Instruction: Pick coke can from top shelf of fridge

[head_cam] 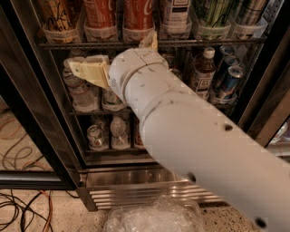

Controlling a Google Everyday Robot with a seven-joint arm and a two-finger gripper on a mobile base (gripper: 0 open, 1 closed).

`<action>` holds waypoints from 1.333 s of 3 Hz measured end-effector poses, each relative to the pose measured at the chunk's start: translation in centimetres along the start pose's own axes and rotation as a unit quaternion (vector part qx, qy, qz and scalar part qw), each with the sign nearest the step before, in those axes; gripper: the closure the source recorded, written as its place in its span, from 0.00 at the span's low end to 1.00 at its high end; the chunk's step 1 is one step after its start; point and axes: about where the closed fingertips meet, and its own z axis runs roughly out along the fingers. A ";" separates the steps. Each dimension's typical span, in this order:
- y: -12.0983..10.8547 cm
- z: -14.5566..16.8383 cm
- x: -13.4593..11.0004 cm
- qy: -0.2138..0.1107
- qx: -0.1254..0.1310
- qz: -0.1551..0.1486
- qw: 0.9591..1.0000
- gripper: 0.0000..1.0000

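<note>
Two red coke cans [100, 12] [138, 12] stand side by side in clear trays on the top shelf [208, 42] of the fridge [31, 90], only their lower parts in frame. My gripper [118, 55] is at the end of the big white arm, just below the shelf rail and under the cans. It is open: one cream finger [88, 71] points left over the water bottles, and the other fingertip [152, 41] pokes up to the rail beneath the right coke can. It holds nothing.
A gold-orange can [59, 16] stands left of the coke cans, with white and green cans to the right. Cans and a few bottles [79, 93] fill the lower racks; a dark bottle [204, 70] and blue cans [231, 79] sit right. Steel grille [136, 195], floor cables [22, 208] and a plastic bag [154, 217] lie below.
</note>
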 end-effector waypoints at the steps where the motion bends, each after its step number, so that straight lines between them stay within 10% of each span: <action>1: 0.8 4.0 -0.8 -0.020 -0.044 -0.001 0.999 0.00; 3: 3.4 8.2 -2.7 -0.041 -0.065 -0.050 0.996 0.00; 4: 3.8 5.3 -2.6 -0.032 0.005 -0.134 0.990 0.00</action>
